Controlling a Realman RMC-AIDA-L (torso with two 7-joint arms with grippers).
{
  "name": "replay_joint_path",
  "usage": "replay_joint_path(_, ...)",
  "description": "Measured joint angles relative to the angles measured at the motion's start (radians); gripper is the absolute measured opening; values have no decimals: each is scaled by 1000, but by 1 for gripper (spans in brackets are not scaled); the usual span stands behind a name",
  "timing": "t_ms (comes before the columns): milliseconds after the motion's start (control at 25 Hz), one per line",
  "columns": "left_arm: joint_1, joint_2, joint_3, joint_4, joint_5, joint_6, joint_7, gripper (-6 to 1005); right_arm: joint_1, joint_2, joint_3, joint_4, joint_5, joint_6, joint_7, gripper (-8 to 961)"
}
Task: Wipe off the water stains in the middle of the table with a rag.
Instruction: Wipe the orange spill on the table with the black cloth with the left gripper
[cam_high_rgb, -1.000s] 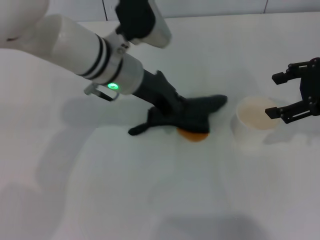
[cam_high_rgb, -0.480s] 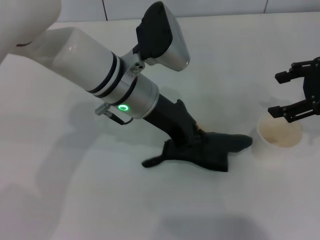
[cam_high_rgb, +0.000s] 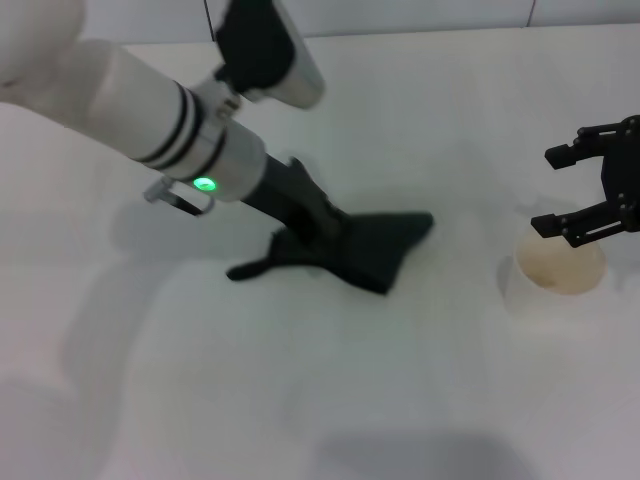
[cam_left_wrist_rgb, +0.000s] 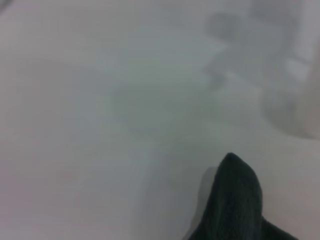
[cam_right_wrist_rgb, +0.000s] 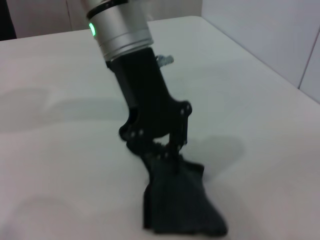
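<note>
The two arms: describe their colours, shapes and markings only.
The left arm is a thick, glossy white tube with two thin black rings, then a silver collar carrying a small green light. A black and silver box sits on top of it, and the left gripper is a matt black bracket with screws. The right gripper is black and angular, with two thin fingers.

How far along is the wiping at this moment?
Still under way: no orange-brown stain shows on the table in the head view, though some could lie hidden under the rag. In hand: the left gripper presses the rag flat mid-table. Right gripper idles, open, above the cup. Left: lifting the rag to confirm.
</note>
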Motion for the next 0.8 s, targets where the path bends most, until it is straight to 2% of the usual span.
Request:
replay_joint_path(200,8,1,-149,1,100,-11,10,55,-2,-2,1,-4,1,-9,4,869)
replay_joint_path(280,9,2,-174,4,110,-9,18,55,-2,-4,4,-5,1,-11,5,869)
replay_joint_path(400,12,2,-176,5,108,13,36,55,-3,-4,11,-5,-2,-12,5,869)
replay_joint_path(560,8,-3,-173,7,88,109,79,54,-3,-2,11,-5,-2,-13,6,869)
replay_joint_path(800,16,3,-180,29,19,244,140,54,-12,-3,12,-7,-2,-11,6,869)
